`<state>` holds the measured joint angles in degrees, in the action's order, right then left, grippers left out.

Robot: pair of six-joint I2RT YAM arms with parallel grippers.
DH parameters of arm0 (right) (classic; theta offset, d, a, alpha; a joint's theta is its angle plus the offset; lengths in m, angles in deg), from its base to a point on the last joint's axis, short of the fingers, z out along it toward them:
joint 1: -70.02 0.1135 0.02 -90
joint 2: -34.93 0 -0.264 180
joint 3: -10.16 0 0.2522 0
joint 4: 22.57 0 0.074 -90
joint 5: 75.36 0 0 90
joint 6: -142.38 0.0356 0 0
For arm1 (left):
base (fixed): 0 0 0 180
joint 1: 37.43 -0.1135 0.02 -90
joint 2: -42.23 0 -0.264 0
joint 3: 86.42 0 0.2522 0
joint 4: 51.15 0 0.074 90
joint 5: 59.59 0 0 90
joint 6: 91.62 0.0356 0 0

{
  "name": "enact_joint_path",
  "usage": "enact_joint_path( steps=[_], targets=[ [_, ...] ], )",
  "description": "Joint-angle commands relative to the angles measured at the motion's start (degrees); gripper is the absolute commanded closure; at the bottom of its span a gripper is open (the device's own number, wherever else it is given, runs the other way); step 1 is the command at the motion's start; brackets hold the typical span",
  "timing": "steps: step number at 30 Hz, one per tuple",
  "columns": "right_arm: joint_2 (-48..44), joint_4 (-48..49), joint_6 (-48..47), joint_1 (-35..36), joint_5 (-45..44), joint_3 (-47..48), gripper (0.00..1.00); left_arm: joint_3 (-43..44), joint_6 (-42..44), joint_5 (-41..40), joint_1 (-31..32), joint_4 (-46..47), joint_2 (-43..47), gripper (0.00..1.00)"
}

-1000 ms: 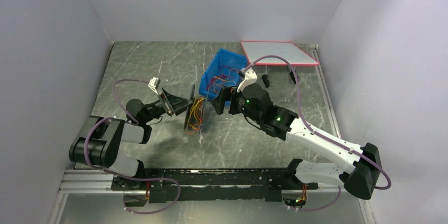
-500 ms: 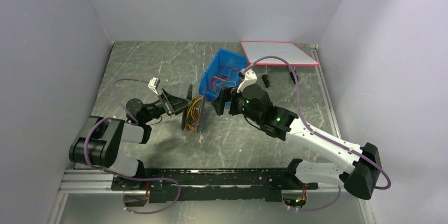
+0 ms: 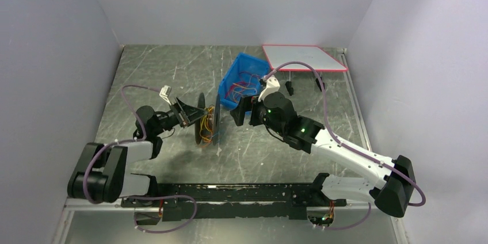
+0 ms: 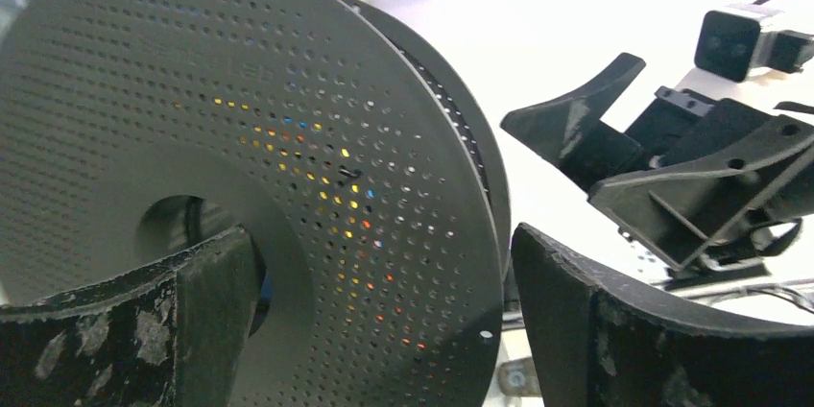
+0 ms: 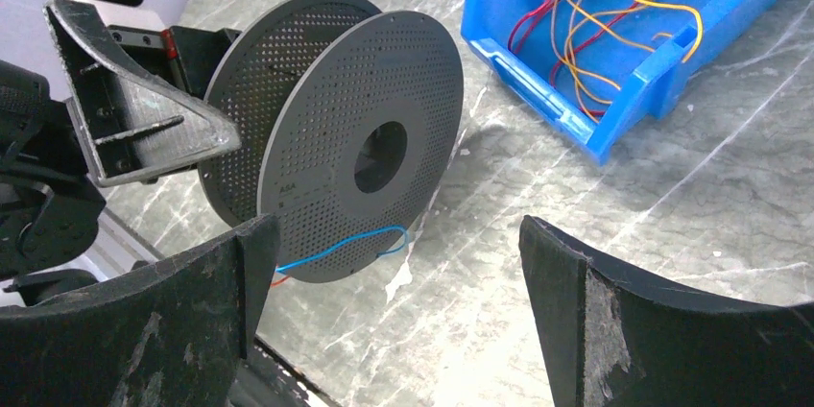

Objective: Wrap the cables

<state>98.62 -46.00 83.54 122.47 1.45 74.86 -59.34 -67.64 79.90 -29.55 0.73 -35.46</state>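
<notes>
The dark grey perforated spool [image 3: 209, 122] stands on its rims mid-table, with orange and yellow cables [image 3: 209, 124] bunched between its flanges. My left gripper [image 3: 193, 116] is open wide on the spool's left side. In the left wrist view the flange [image 4: 240, 138] fills the space between its fingers [image 4: 614, 330], and a thin gap shows at the rim. My right gripper [image 3: 237, 111] is open and empty just right of the spool [image 5: 336, 138]. A blue wire [image 5: 355, 244] loops off the near flange. More red, orange and yellow cables [image 5: 614, 4] lie in the blue bin [image 3: 229, 86].
A white board with a red edge [image 3: 305, 57] lies at the back right, with two small black pieces [image 3: 289, 88] in front of it. Grey walls close in the table on three sides. A black rail [image 3: 230, 195] runs along the near edge.
The spool has turned, but both flanges still show apart and nearly edge-on. My left arm has swung but its gripper has barely shifted. The right arm has stayed still.
</notes>
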Motion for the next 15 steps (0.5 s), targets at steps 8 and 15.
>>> enact_joint_path(
  steps=[8,15],
  targets=[
    [0.1,1.8,0.8,-0.1,0.6,-1.1,0.01,3.5,13.6,-8.5,-1.2,-27.7,11.6,0.0],
    [0.2,1.8,0.9,-0.1,0.7,-1.2,0.01,3.6,14.2,-9.0,-1.4,-29.8,11.2,0.0]
  ],
)
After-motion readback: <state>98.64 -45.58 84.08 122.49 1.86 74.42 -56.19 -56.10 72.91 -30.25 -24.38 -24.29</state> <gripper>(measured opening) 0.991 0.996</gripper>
